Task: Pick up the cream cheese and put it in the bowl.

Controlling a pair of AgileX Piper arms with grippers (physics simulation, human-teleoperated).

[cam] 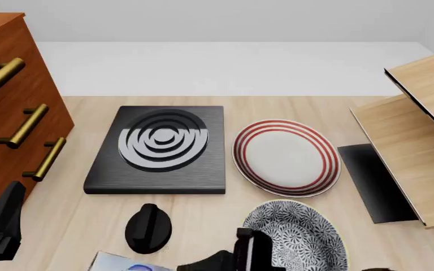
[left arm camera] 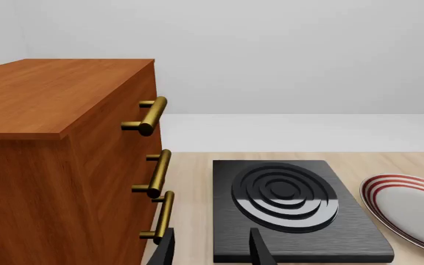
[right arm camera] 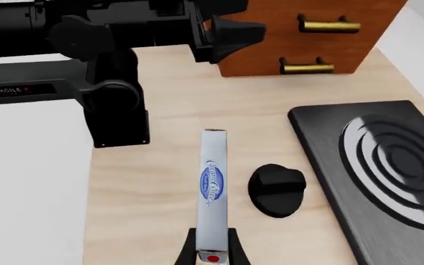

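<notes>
The cream cheese [right arm camera: 212,187], a slim grey-silver box with a blue oval logo, reaches away from my right gripper [right arm camera: 212,255], whose fingers press on both sides of its near end. In the front view the box [cam: 126,264] shows at the bottom edge, left of the right gripper [cam: 228,258]. The patterned bowl [cam: 307,228] sits just right of that gripper at the table's near edge. My left gripper [left arm camera: 212,255] is open with nothing between its fingers, low beside the wooden cabinet [cam: 6,217].
A black knob [cam: 147,227] stands close behind the cream cheese. Beyond lie a black stove plate [cam: 160,148] and a red-ringed plate [cam: 285,157]. A wooden drawer cabinet [cam: 13,113] fills the left side, and a wooden rack [cam: 417,141] the right.
</notes>
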